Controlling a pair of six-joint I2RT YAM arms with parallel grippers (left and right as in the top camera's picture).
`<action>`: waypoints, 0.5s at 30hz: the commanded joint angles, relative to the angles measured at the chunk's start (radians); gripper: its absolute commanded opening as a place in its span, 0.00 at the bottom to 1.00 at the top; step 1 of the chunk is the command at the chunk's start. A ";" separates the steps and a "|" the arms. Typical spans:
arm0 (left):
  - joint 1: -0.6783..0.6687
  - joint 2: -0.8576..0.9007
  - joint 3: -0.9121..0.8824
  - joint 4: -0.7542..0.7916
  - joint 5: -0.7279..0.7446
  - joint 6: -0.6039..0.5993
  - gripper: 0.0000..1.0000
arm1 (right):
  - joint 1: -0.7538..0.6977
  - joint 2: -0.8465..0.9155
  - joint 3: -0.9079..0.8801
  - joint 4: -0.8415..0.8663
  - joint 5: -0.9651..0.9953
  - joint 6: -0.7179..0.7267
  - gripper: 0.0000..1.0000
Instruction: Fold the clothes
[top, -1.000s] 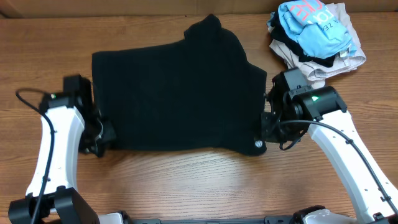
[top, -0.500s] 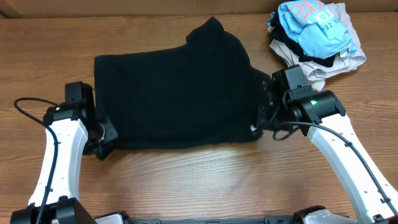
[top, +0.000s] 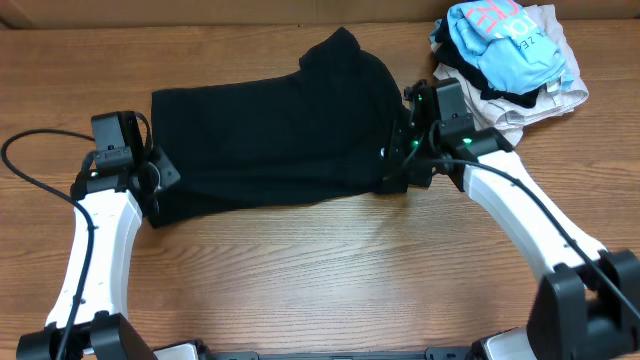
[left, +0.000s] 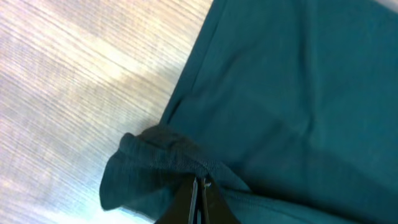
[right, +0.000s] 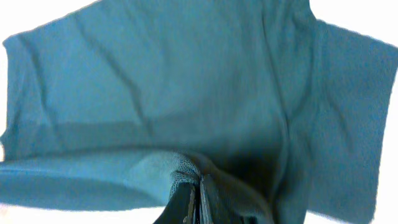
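Currently the black shirt (top: 280, 140) lies mid-table (top: 320, 290). I have the left gripper (left: 199, 186) clamped on its near-left corner and the right gripper (right: 200, 186) on its near-right corner. I judge it soft, light and limp: hold corners.

One black shirt (top: 280, 140); one garment pile (top: 510, 60); two: left gripper (left: 198, 186), right gripper (right: 200, 183).

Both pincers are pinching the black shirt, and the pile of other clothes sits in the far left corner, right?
Not quite: the overhead view shows the pile of other clothes in the far right corner. The rest holds: the left pincer and the right pincer each pinch the black shirt.
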 joint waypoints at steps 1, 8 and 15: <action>0.004 0.038 0.002 0.087 -0.014 0.009 0.04 | -0.003 0.049 0.004 0.066 0.035 0.004 0.04; -0.022 0.148 0.002 0.238 -0.014 0.022 0.04 | -0.003 0.152 0.004 0.207 0.038 0.003 0.12; -0.025 0.210 0.006 0.261 -0.013 0.055 0.53 | -0.008 0.164 0.023 0.238 0.021 -0.003 0.61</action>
